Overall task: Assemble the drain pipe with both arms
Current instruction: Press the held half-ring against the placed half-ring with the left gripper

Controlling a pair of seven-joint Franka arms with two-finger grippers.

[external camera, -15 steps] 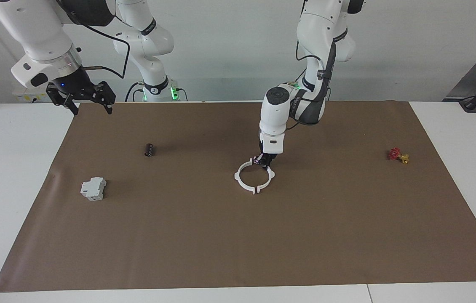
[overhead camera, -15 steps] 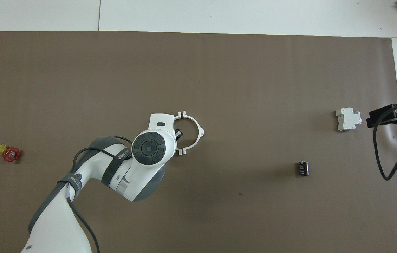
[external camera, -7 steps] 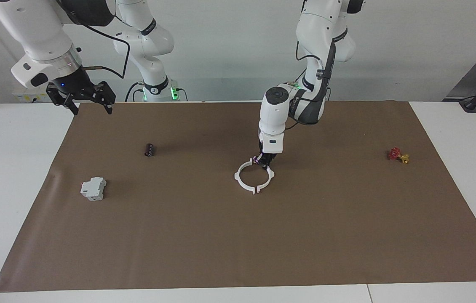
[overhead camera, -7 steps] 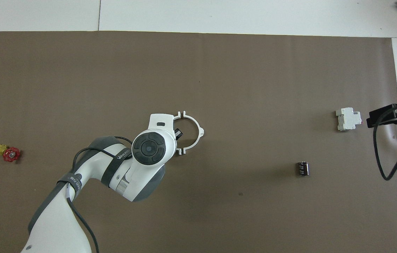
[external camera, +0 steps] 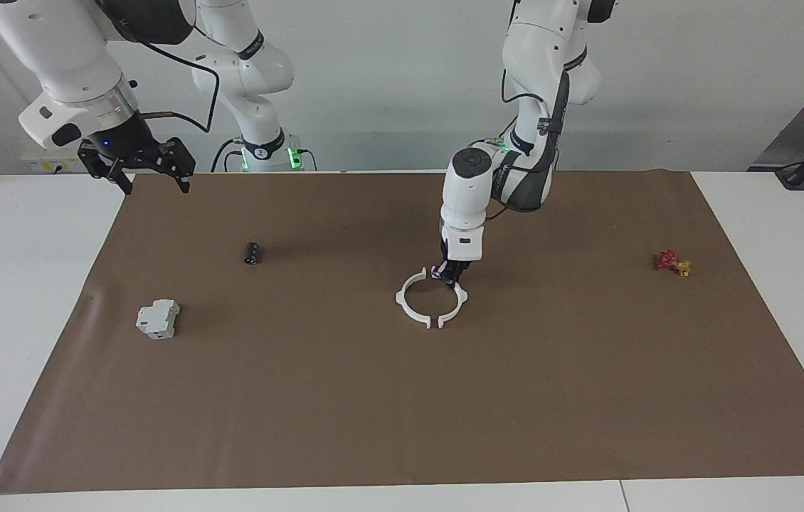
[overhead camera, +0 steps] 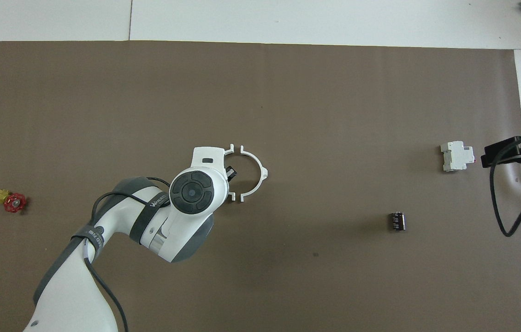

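Lying flat on the brown mat (external camera: pixel 587 398) near the middle of the table, the drain pipe (external camera: pixel 419 311) consists of two thin white half-ring arcs set end to end so that they outline one ring. Small tabs project at the arc ends and at mid-curve. In the facing view the arc ends farther from me stand side by side with a narrow gap between them; in the overhead view the arc (overhead camera: pixel 255 177) toward my right arm's end of the table shows whole, while the other arc is largely covered by my left arm. My left gripper (external camera: pixel 450 274) is down at the ring's edge nearest to me, on the arc toward my left arm's end, with its fingertips brought together on that arc's thin band. My right gripper (external camera: pixel 153 176) hangs in the air over the mat's corner at its own end of the table, its fingers spread apart and holding nothing; that arm waits. A small black cylinder (external camera: pixel 252 253) lies on the mat toward my right arm's end, and a blocky grey-white box (external camera: pixel 157 318) lies farther from me than the cylinder. A red and yellow valve (external camera: pixel 672 262) sits toward my left arm's end.
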